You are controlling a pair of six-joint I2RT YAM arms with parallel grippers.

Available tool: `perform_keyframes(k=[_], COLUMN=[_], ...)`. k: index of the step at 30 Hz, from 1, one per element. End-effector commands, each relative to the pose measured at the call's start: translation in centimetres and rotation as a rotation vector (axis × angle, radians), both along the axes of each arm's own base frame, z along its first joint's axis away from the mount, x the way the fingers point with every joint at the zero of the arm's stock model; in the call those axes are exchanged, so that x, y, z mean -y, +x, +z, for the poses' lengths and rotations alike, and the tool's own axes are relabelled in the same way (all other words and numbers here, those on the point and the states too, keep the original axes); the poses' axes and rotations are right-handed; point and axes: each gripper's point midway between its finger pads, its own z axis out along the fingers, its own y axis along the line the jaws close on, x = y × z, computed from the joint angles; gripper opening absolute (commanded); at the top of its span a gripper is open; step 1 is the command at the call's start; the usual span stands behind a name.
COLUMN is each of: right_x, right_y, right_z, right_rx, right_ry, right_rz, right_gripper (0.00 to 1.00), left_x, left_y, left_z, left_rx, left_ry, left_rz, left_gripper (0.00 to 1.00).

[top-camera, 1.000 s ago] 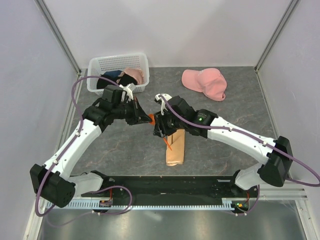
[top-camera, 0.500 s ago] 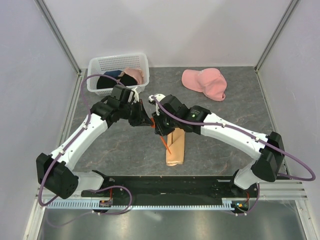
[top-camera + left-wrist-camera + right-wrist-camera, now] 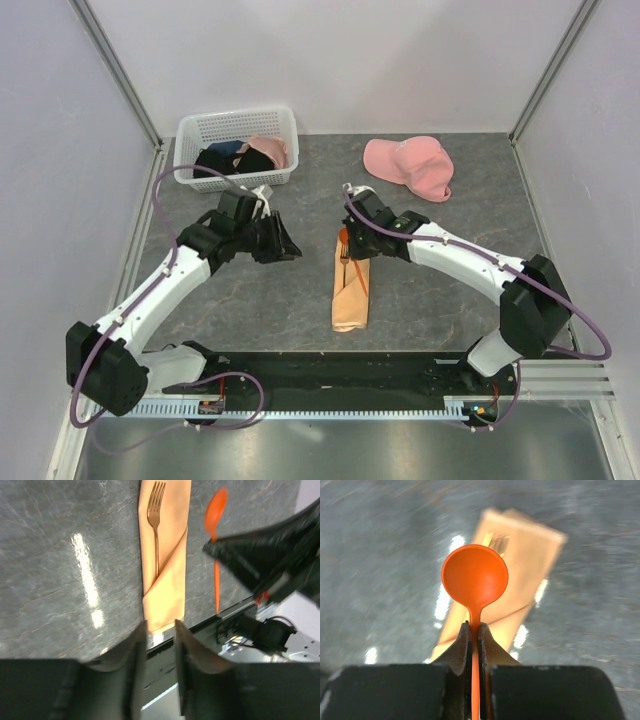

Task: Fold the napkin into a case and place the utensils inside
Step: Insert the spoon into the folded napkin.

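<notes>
the napkin [image 3: 351, 300] was seen lying flat on the table [image 3: 270, 300], about midway between the left and right edges and nearer the near edge than the far one. it was folded into a long narrow case whose length ran from near to far. a diagonal fold was laid across its near half, forming a pocket. the fork [image 3: 156, 515] was lodged in that pocket, its handle tucked under the diagonal fold and its tines bare on the cloth, pointed toward the far edge. the spoon [image 3: 475, 575] was held off the table by the right gripper [image 3: 474, 631], whose jaws were pinched tight on the thin handle just below the round orange bowl. in the right wrist view the bowl was seen against the far end of the napkin, though whether it hung directly over the cloth or just beside it could not be told. the left gripper [image 3: 160, 627] was held to the left of the napkin, apart from it, its fingers [image 3: 134, 660] parted by a narrow gap with nothing gripped between them. a white basket [image 3: 237, 125] with dark and pink clothes was set at the far left corner of the table. a pink cap [image 3: 410, 165] was laid near the far edge toward the right. both were well apart from the napkin.
</notes>
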Motion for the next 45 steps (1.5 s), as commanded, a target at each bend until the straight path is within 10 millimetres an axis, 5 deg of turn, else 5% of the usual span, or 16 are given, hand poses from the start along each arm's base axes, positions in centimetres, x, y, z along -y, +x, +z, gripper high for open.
perform_keyframes(k=[1,2,5,13,23,32,45], right_x=[1.5,1.9,1.9,1.6,2.1,2.9,3.6], right_y=[4.8,6.0,7.9,9.9,10.9,10.8,8.0], right_z=[0.8,0.6,-0.6,-5.0,-5.9,-6.5,-6.6], right_rx=[0.134,0.169,0.215,0.238,0.288,0.259,0.179], right_ry=[0.03,0.013,0.013,0.011,-0.008,-0.028,0.018], right_rz=[-0.182,-0.221,-0.269,-0.363,-0.381,-0.384,-0.41], right_gripper=[0.0,0.0,0.0,0.0,0.0,0.0,0.0], left_x=[1.3,1.9,3.5,8.7,13.4,14.4,14.2], left_y=[-1.1,-1.5,-3.1,-4.5,-7.6,-10.2,-10.3], left_z=[-2.0,-2.5,-5.3,-6.8,-10.2,-12.9,-14.7], left_rx=[-0.022,-0.046,-0.097,-0.113,-0.211,-0.281,-0.305], left_ry=[-0.143,-0.182,-0.2,-0.235,-0.194,-0.146,-0.119], left_rz=[0.049,0.05,-0.002,-0.139,-0.295,-0.327,-0.305], left_gripper=[0.23,0.13,0.07,0.02,0.02,0.02,0.02])
